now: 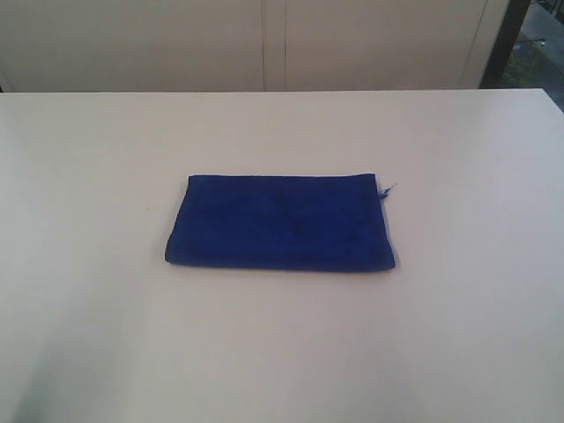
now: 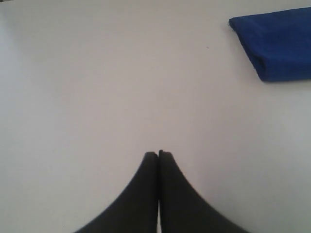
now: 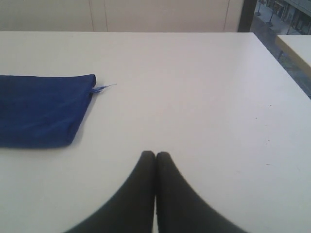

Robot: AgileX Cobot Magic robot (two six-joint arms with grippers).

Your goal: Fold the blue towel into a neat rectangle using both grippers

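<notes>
The blue towel lies folded into a flat rectangle at the middle of the white table, with a small loose thread at its far right corner. Neither arm shows in the exterior view. In the left wrist view my left gripper is shut with nothing in it, well away from the towel. In the right wrist view my right gripper is also shut and empty, apart from the towel and its thread.
Pale cabinet doors stand behind the table's far edge. A dark post rises at the back right. Another table corner shows beyond the right edge in the right wrist view.
</notes>
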